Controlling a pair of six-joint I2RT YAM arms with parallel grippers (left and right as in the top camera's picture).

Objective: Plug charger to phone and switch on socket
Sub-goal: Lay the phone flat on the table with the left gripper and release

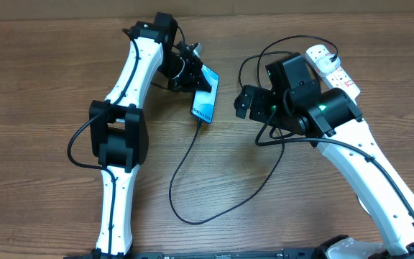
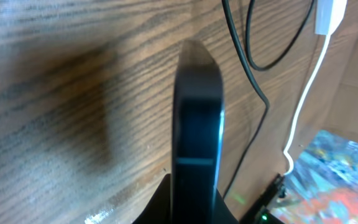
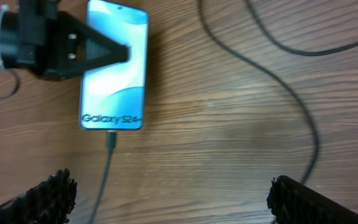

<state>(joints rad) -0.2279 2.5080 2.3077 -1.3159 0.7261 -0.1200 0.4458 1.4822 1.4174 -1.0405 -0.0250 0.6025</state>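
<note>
Gripping the phone (image 1: 205,99) by its faces, the left pincer (image 1: 195,73) is closed on it at the far middle of the wooden worktop (image 1: 42,86). The right wrist view shows one black finger (image 3: 98,51) lying across the upper part of the lit screen. That screen glows blue-teal and reads "Galaxy S24+" along its near end. In the left wrist view the phone appears edge-on as a dark slab rising between the fingers. I cannot tell whether it lies flat or is tipped off the wood. The charger (image 3: 111,142) meets the phone's near edge with its small connector tip. Whether the tip is fully seated cannot be told. From there its thin black cable runs toward the near side, loops round, and climbs back to the right under the right arm. The right pincer (image 3: 169,198) hangs just right of the phone with its fingers spread wide, holding nothing. The white power strip (image 1: 329,63), marked with red switches, lies at the far right, partly hidden behind the right arm, and its thick white cord (image 2: 307,93) trails beside the black cable.
</note>
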